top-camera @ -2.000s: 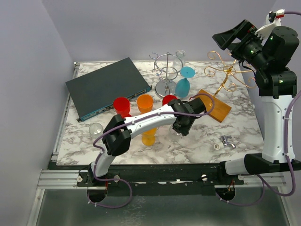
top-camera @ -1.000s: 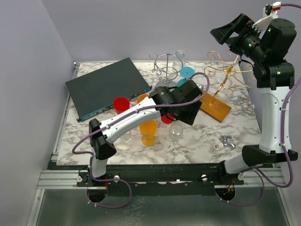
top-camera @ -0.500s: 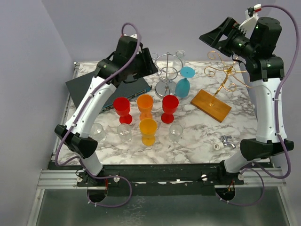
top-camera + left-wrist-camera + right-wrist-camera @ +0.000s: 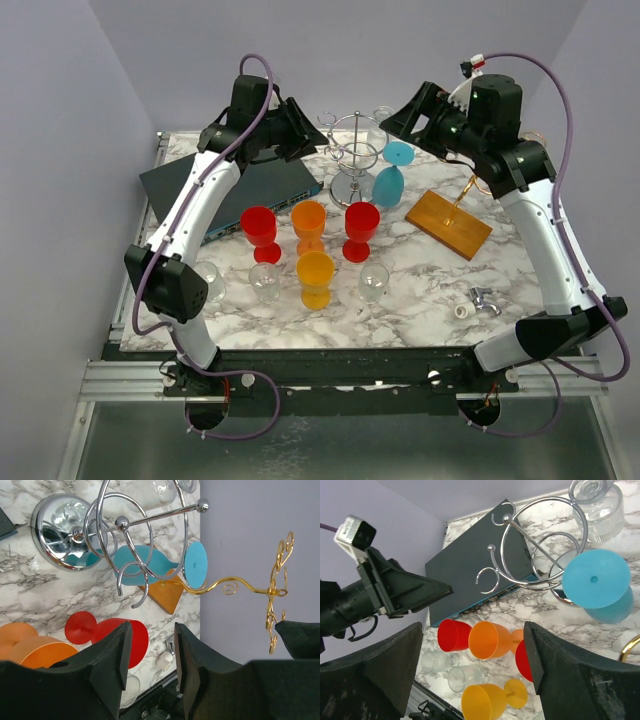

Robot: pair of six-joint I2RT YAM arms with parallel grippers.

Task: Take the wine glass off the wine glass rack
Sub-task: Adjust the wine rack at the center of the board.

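A chrome wine glass rack [image 4: 355,152] stands at the back middle of the table. A blue wine glass [image 4: 392,172] hangs upside down on its right side, and a clear glass [image 4: 379,126] hangs behind it. My left gripper [image 4: 305,135] hovers open and empty just left of the rack. My right gripper [image 4: 400,115] hovers open and empty just right of it. In the left wrist view the rack [image 4: 120,535] and blue glass [image 4: 192,565] lie beyond my open gripper [image 4: 152,665]. In the right wrist view the blue glass [image 4: 595,577] hangs at the upper right, above my wide-open gripper [image 4: 475,675].
A dark flat box [image 4: 230,185] lies at the back left. Red [image 4: 259,225], orange [image 4: 308,220], red [image 4: 361,222] and yellow [image 4: 316,272] goblets and clear glasses [image 4: 265,280] stand mid-table. A gold wire rack on a wooden base [image 4: 448,222] stands at right, a small metal fitting [image 4: 480,298] near the front.
My left arm has swung up from the clear glass at mid-table to the back left beside the rack. My right arm has come down and leftward toward the rack.
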